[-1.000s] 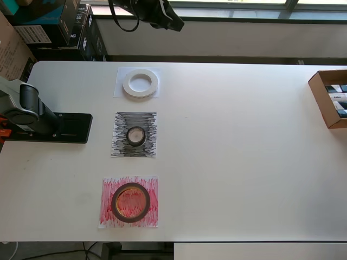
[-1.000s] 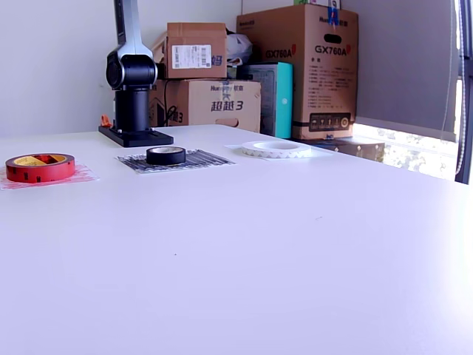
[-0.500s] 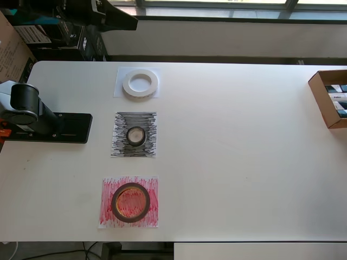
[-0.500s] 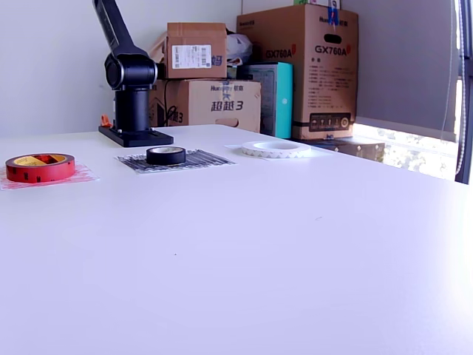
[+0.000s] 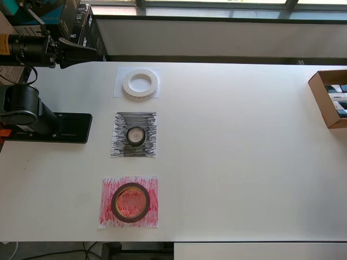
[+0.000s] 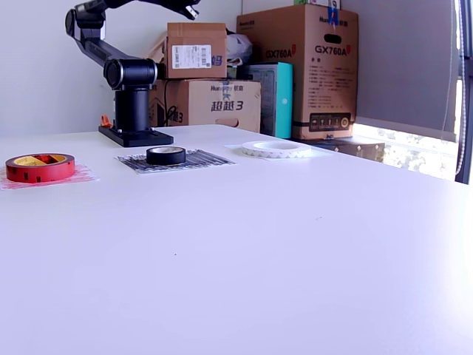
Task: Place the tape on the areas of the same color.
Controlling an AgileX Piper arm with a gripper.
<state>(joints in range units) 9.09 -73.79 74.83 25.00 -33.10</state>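
The white tape ring (image 5: 140,83) lies on the plain white sheet (image 5: 119,92). The small black roll (image 5: 136,136) sits in the middle of the black scribbled sheet (image 5: 120,147). The maroon-brown ring (image 5: 130,202) lies on the red scribbled sheet (image 5: 108,218). The exterior view shows the same: the maroon-brown ring (image 6: 39,166) on red (image 6: 81,176), the black roll (image 6: 165,154) on black (image 6: 208,159), and the white ring (image 6: 276,149). My gripper (image 5: 91,52) is raised high near the table's back left corner, away from every roll, with its jaws together and empty. It also shows in the exterior view (image 6: 189,9).
My arm's black base plate (image 5: 71,128) stands at the overhead view's left table edge. An open cardboard box (image 5: 321,93) with small items sits at the right edge. Stacked cardboard boxes (image 6: 295,66) stand behind the table.
My arm has folded back. The gripper swung from above the table's back edge near the white ring toward the overhead view's left. The rolls have not moved.
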